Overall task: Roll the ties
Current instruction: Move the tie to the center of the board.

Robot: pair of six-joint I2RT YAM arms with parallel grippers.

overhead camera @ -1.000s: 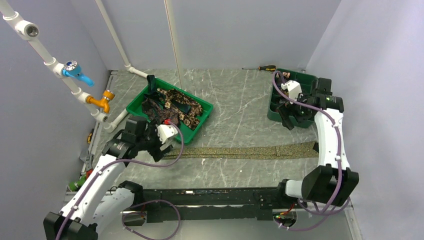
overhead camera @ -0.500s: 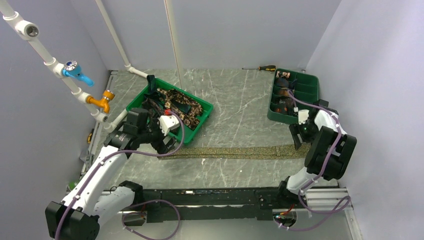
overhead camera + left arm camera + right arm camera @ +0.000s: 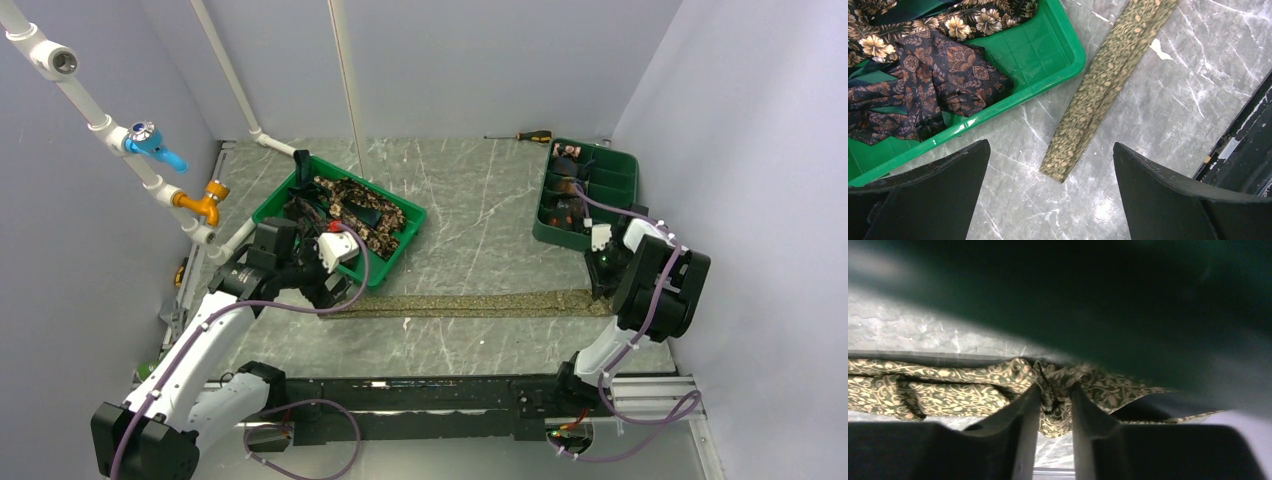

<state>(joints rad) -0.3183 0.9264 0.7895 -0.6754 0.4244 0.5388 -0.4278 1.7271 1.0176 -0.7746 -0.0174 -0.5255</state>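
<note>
Stretching left to right across the near part of the grey marbled counter [image 3: 480, 210], the olive-tan tie [image 3: 470, 303] lies flat as one long strip. Its narrow tip [image 3: 1058, 167] points left and rests on the counter close to the near corner of the open green tray [image 3: 400, 250], with a gap between them.

The left claw [image 3: 330, 288] hangs over that tip. In the left wrist view its two black fingers [image 3: 938, 175] stand wide apart, one on each side of the tip, and neither touches the fabric.

The right claw [image 3: 600, 285] sits at the strip's right end, just near of the divided green tray [image 3: 612, 178]. In the right wrist view the fingers [image 3: 1023, 415] are drawn close together, with a bunched fold of the tie's wider end [image 3: 948, 385] pinched between them. A blurred dark green surface fills the upper part of that view.

Loose ties [image 3: 350, 205], dark brown and blackish with floral prints, are heaped in the open tray. A few small coils [image 3: 565, 185] sit in the left compartments of the divided tray, too small to describe further. A screwdriver [image 3: 525, 135] lies at the far edge of the counter.
</note>
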